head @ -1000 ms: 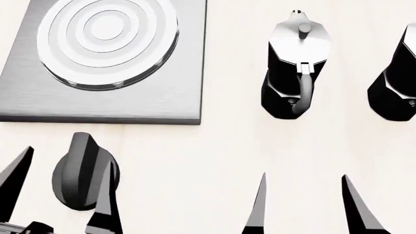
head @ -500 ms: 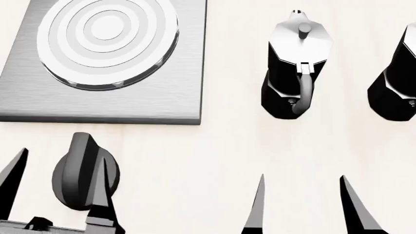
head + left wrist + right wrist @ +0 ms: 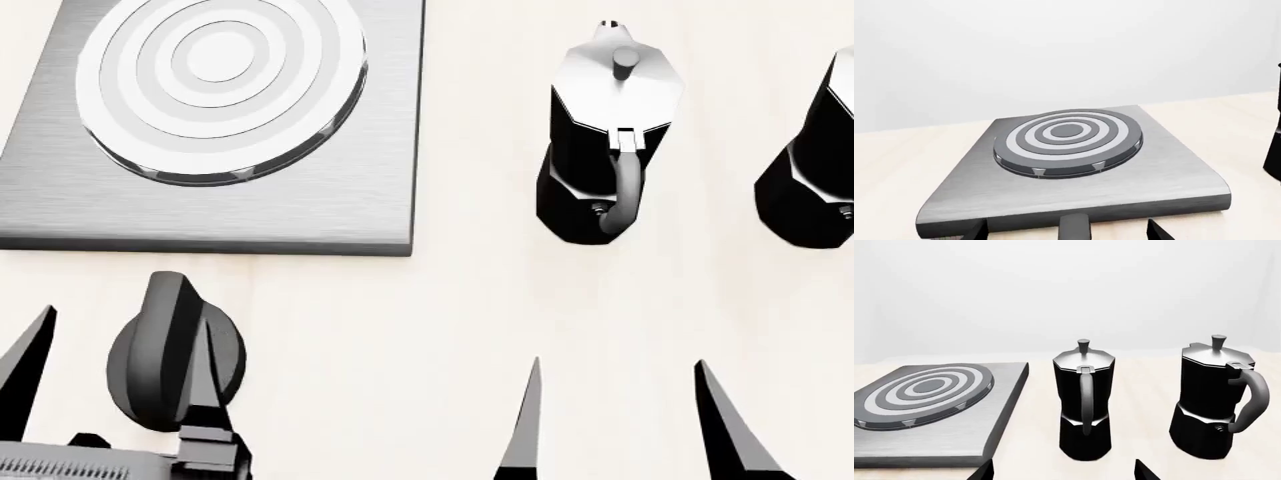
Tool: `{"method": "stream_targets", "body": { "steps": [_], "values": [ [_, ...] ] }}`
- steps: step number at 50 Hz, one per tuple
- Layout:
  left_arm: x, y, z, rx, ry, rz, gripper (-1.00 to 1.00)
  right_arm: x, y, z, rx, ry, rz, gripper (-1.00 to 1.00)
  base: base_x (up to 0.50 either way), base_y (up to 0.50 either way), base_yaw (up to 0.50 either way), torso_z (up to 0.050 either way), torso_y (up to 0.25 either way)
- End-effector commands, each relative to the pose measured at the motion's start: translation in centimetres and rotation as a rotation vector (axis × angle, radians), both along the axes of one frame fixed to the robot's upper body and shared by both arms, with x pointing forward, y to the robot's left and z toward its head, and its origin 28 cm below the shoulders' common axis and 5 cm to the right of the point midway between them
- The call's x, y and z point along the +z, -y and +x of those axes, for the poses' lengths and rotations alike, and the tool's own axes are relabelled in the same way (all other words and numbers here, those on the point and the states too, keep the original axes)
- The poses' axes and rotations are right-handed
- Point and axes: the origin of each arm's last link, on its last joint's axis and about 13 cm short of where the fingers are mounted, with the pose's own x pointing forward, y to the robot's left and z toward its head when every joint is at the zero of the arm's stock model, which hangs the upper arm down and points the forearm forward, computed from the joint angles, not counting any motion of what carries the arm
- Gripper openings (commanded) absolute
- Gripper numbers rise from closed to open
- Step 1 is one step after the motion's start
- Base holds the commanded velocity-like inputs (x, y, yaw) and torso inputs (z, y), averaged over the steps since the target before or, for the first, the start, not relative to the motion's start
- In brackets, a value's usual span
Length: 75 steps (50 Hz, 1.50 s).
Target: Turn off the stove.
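In the left wrist view the stove lies flat on the tabletop with the knob's ridge just before its near edge, between the two spread fingertips. The head view shows the left gripper with jaws apart astride the knob; one finger crosses its rim, so closing off-centre could slip off the ridge without turning it. The right wrist view faces two pots, and the right gripper hangs spread and empty, well apart from them.

Simulated kitchen counter: stove slab, two moka pots on pale wooden top
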Motion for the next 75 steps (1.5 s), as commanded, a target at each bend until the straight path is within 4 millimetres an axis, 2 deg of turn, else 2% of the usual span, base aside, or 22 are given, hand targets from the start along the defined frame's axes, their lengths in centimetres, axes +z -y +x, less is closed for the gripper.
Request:
{"method": "stream_targets", "body": {
  "steps": [1, 19, 75],
  "values": [
    [-0.5, -0.2, 0.5, 0.025, -0.011, 0.003, 1.00, 0.0, 0.0, 0.0, 0.002, -0.002, 0.000, 1.00, 0.00, 0.00, 0.00, 0.000, 0.000],
    [-1.5, -0.5, 0.9, 0.039, -0.033, 0.014, 1.00, 0.0, 0.0, 0.0, 0.002, -0.003, -0.001, 1.00, 0.00, 0.00, 0.00, 0.000, 0.000],
    [-2.7, -1.2, 2.2, 0.082, -0.073, 0.007, 1.00, -0.1, -0.1, 0.0, 0.016, -0.009, -0.003, 1.00, 0.00, 0.00, 0.00, 0.000, 0.000]
  ]
}}
